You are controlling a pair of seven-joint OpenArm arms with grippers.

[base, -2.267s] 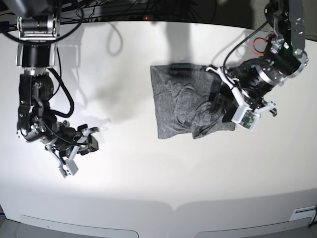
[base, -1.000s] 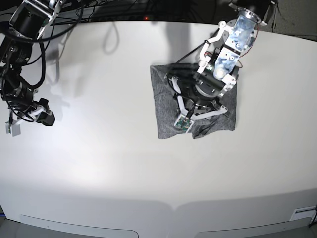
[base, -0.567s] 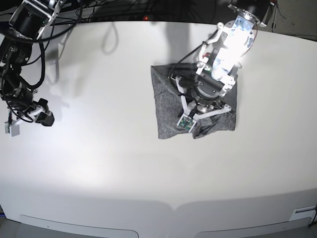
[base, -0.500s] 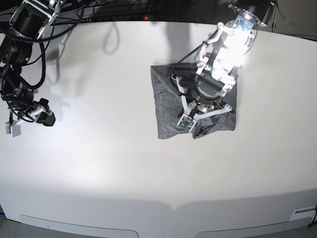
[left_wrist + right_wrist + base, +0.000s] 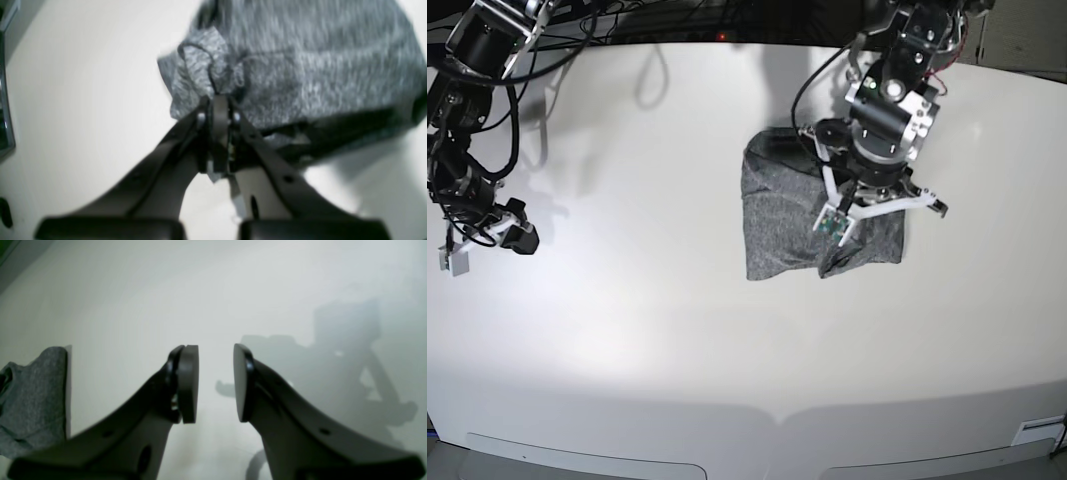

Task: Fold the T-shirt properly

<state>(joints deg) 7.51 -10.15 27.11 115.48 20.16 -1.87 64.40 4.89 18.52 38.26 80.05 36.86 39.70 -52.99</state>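
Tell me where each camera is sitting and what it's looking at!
Base: sits high above the white table, looking down; shows both arms, the left gripper over the T-shirt, the right gripper far off at the table's edge.
Left wrist: rides the left arm, looking along its fingers, which are shut on a pinch of T-shirt.
Right wrist: rides the right arm, looking past its open fingers across the bare table; the shirt's edge peeks in.
Shared: all three see the T-shirt and table.
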